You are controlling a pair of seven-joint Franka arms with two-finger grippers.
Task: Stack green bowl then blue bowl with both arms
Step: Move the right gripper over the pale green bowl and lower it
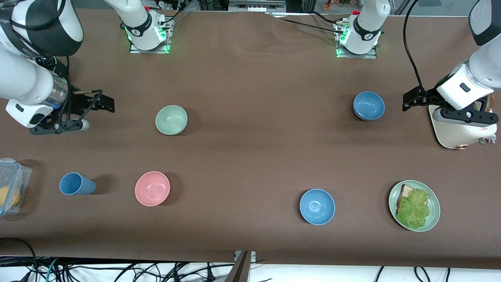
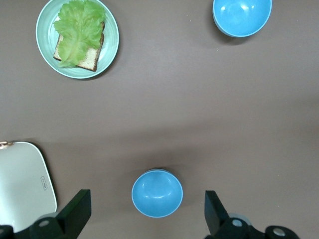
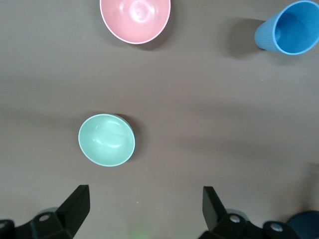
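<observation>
Read the table as a dial in the front view, with twelve at the robots' bases and six at the camera's edge. Nothing is stacked yet and both bowls sit alone, so the whole job remains.

At nine, a clear plastic box (image 1: 11, 184) lies at the edge of the right arm's end, with a ribbed blue plastic cup (image 1: 76, 184) standing upright just inward of it. Above them, the right gripper (image 1: 102, 102) hangs over bare cloth, its fingers spread wide and holding nothing.

The small matte sage-green bowl (image 1: 171, 120) stands upright at ten o'clock, near that gripper and apart from it. A pink bowl of the same size (image 1: 152, 188) sits at eight, nearer the camera.

At five is a brighter blue bowl (image 1: 317, 206), a look-alike that could be taken by mistake. The dull steel-blue bowl (image 1: 368, 105) stands at two o'clock. A wide pale-green plate (image 1: 434, 219) carrying bread and lettuce sits at four.

The left gripper (image 1: 411, 101) hovers over the cloth beside the steel-blue bowl, jaws apart and empty. A white rounded object (image 1: 458, 135) lies under its wrist at three.

I judge both approaches open. Between the two bowls the cloth is bare, so a stacking spot there looks free.
</observation>
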